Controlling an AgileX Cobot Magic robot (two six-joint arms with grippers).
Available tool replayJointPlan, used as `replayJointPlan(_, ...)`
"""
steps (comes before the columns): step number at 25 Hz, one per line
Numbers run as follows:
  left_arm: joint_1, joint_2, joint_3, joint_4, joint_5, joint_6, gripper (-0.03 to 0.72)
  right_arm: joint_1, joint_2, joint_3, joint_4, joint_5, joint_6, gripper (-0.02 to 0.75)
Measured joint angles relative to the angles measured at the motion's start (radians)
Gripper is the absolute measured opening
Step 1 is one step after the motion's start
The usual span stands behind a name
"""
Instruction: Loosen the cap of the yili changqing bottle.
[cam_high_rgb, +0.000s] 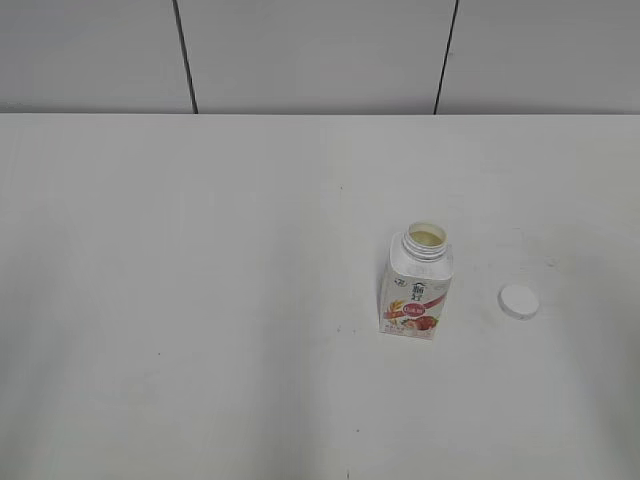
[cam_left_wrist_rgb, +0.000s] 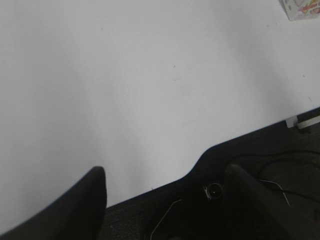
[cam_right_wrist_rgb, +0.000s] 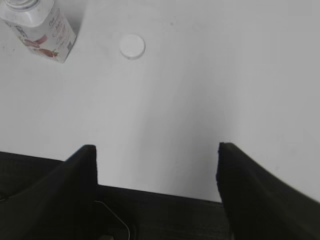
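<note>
The yili changqing bottle (cam_high_rgb: 416, 285) stands upright on the white table, right of centre, with its neck open and no cap on it. It also shows at the top left of the right wrist view (cam_right_wrist_rgb: 40, 27), and a corner of it shows at the top right of the left wrist view (cam_left_wrist_rgb: 302, 8). The white cap (cam_high_rgb: 519, 301) lies flat on the table to the right of the bottle, apart from it; it also shows in the right wrist view (cam_right_wrist_rgb: 132, 46). My left gripper (cam_left_wrist_rgb: 165, 175) is open and empty over the table's near edge. My right gripper (cam_right_wrist_rgb: 156, 150) is open and empty, well short of the cap.
The white table (cam_high_rgb: 200, 300) runs back to a panelled wall (cam_high_rgb: 320, 50). In the left wrist view the table's front edge (cam_left_wrist_rgb: 240, 135) drops to a dark floor with cables.
</note>
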Motion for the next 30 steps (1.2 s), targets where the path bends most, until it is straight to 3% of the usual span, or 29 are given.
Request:
replayJointPlan(8, 0.0, -0.179, 0.034, -0.022, 0.007, 0.0, 0.457, 0.0, -0.229, 0.177, -0.002, -0.009, 0.013, 0.587)
replayJointPlan(16, 0.0, -0.423, 0.067, -0.037, -0.054, 0.0, 0.457, 0.0, -0.446, 0.195, 0.0, -0.005, 0.015, 0.587)
replayJointPlan(21, 0.0, -0.433, 0.069, -0.04, -0.058, 0.0, 0.457, 0.0, -0.572, 0.195, 0.002, -0.004, 0.017, 0.587)
replayJointPlan(30, 0.0, -0.433, 0.071, -0.041, -0.058, 0.0, 0.457, 0.0, -0.583, 0.198, 0.0, -0.005, 0.033, 0.587)
